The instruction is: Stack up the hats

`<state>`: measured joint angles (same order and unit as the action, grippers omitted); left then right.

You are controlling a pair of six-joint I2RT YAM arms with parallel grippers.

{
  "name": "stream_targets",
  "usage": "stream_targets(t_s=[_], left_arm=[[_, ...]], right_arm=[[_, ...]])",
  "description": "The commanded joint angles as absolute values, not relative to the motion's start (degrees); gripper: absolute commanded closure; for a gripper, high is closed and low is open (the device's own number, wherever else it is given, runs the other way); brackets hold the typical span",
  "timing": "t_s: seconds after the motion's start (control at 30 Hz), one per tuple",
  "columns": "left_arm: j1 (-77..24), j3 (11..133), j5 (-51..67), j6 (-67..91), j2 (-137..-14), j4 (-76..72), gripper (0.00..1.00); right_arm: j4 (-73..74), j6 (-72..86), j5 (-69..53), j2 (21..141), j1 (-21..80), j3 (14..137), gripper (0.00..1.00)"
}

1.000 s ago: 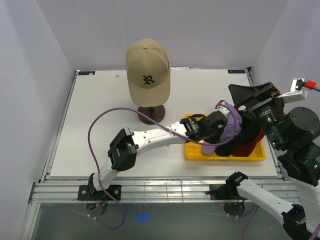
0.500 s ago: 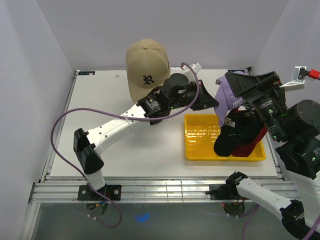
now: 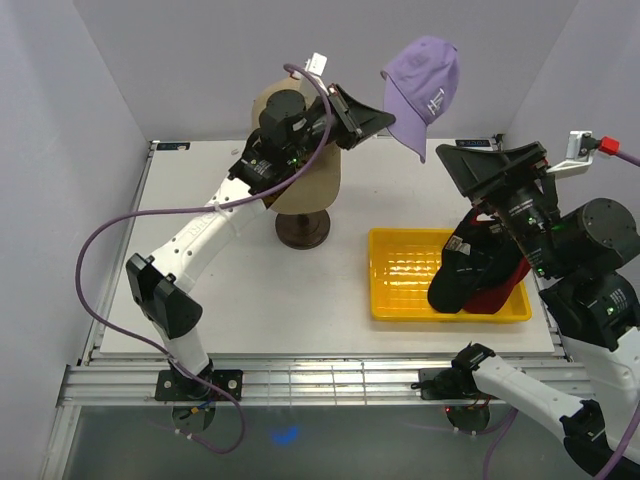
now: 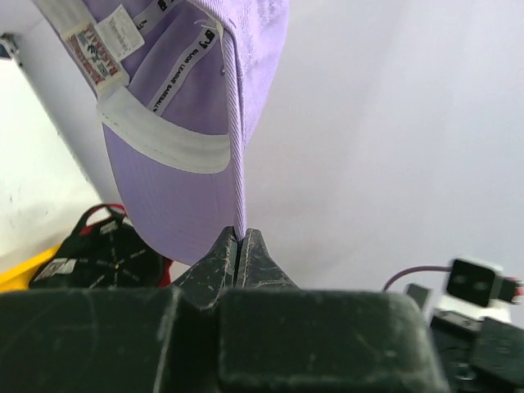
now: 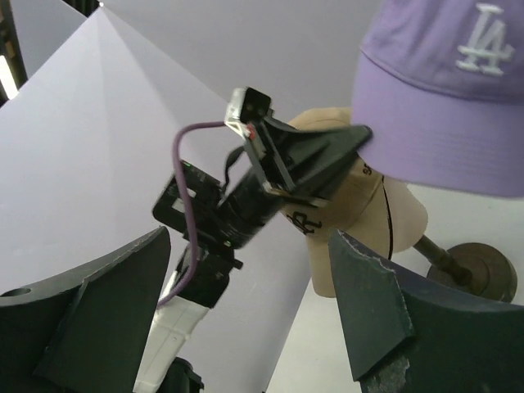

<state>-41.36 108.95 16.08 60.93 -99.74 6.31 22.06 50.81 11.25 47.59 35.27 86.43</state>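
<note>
High above the table hangs a lavender cap point(image 3: 425, 85) point(image 4: 172, 180) point(image 5: 442, 123), with my left gripper point(image 3: 385, 118) point(image 4: 240, 237) shut on the edge of its brim. It is up to the right of the tan cap point(image 3: 318, 185) point(image 5: 344, 205) on the mannequin head, which my left arm partly hides. A black cap point(image 3: 465, 270) point(image 4: 98, 254) and a red cap point(image 3: 500, 295) lie in the yellow tray point(image 3: 400, 300). My right gripper point(image 3: 465, 180) point(image 5: 250, 237) stands open and holds nothing, above the tray's right end, pointing toward the left gripper.
The mannequin head stands on a dark round base point(image 3: 303, 230) point(image 5: 479, 274) at the back middle of the white table. Grey walls close in the left, back and right sides. A purple cable point(image 3: 120, 225) loops off the left arm.
My left arm has lifted the lavender cap out of the tray and carried it up and back to beside the tan cap. The right gripper has shifted only slightly, still open.
</note>
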Motion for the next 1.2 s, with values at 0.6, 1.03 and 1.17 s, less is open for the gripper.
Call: stream_targets(t_s=[0.6, 1.03, 1.17], left_arm=[[-29.01, 92.20, 19.86, 77.07, -77.88, -16.61, 1.00], [-17.75, 83.59, 27.51, 93.15, -75.32, -28.21, 1.00], [-17.58, 81.04, 27.60, 96.14, -75.50, -34.86, 1.00]], right_arm=[[14.08, 55.01, 6.53, 60.55, 33.32, 92.19, 0.02], [-22.58, 86.74, -24.79, 72.68, 16.52, 82.44, 0.02], [-21.81, 87.45, -24.17, 75.58, 18.36, 84.89, 0.00]])
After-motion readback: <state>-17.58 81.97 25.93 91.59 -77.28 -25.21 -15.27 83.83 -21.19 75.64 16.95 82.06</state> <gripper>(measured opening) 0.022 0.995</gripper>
